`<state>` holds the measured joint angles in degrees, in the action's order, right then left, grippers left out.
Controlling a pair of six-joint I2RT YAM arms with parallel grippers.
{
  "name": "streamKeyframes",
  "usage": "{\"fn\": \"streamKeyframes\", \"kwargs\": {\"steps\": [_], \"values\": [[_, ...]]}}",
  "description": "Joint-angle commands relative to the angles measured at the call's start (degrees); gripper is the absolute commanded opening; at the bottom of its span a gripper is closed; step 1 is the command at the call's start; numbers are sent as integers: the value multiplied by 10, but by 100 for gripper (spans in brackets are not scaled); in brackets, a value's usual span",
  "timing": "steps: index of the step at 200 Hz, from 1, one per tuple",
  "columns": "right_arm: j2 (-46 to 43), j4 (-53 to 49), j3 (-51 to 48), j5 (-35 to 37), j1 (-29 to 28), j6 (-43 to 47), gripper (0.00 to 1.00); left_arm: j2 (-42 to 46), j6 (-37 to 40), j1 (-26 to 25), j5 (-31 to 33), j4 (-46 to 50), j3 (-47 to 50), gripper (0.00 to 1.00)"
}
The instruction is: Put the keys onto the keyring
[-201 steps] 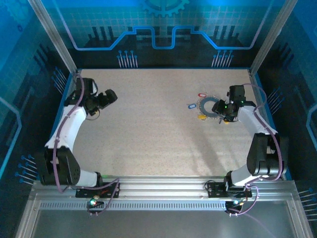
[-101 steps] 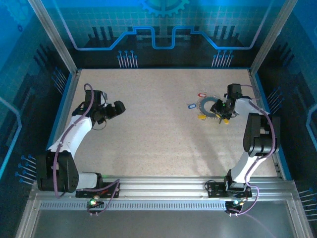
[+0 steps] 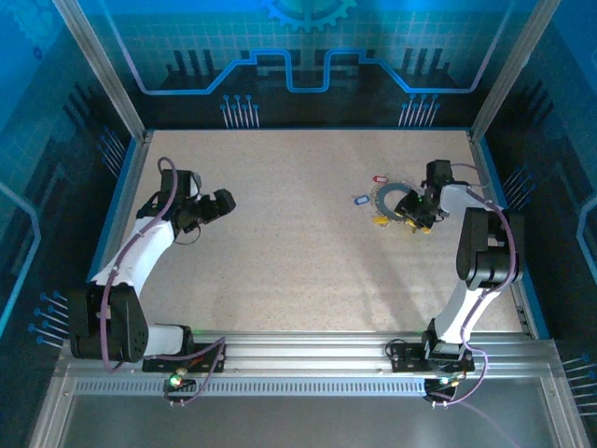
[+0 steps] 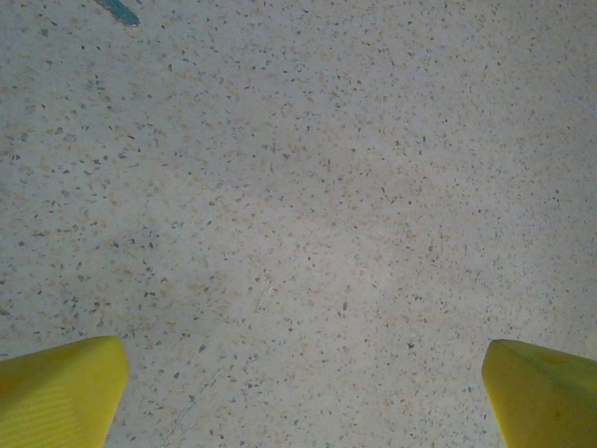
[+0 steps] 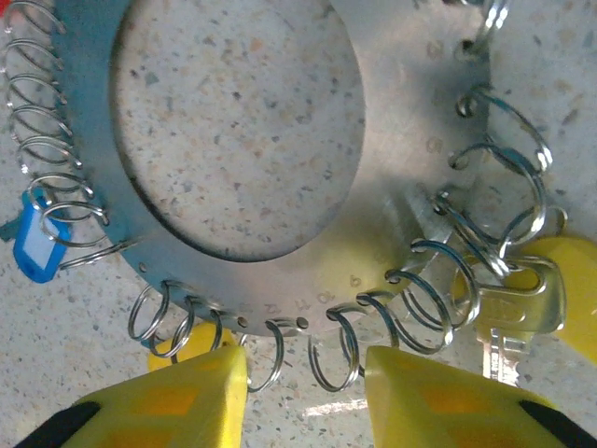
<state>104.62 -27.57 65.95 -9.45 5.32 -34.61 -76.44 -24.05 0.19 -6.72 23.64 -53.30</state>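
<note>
At the flat keyring's (image 5: pixel 410 112) wire-looped rim, right tool (image 5: pixel 306 359) narrowly parted; left tool (image 4: pixel 303 373) wide over speckled table (image 4: pixel 298 187).

My keyring (image 5: pixel 392 168) runs off the top edge at 12 o'clock in my right wrist view. A yellow key (image 5: pixel 578 280) is cut off at 3 o'clock. Another yellow piece (image 5: pixel 187 347) hides under the rim at 7 o'clock. From above, the key tags can be told apart by colour.

Your keyring (image 5: pixel 401 121) is a dull, brushed silver metal plate, and its split rings (image 5: pixel 424 285) are bright, glossy wire. The key (image 5: pixel 508 313) is shiny metal. The blue tag (image 5: pixel 39 245) is smooth plastic. The table (image 4: pixel 298 224) looks matt and speckled like stone. The fingers (image 5: pixel 168 401) of the right gripper (image 5: pixel 306 369) are matt yellow plastic.
</note>
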Motion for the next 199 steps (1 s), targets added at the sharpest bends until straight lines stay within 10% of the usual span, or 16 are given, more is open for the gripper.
{"fn": "streamKeyframes", "kwargs": {"steps": [1, 199], "values": [[14, -5, -8, -1, 7, -6, 40, 8, -5, -4, 17, 0, 5, 99], [24, 61, -22, -33, 7, -34, 22, 2, -16, -4, 21, 9, 5, 99]]}}
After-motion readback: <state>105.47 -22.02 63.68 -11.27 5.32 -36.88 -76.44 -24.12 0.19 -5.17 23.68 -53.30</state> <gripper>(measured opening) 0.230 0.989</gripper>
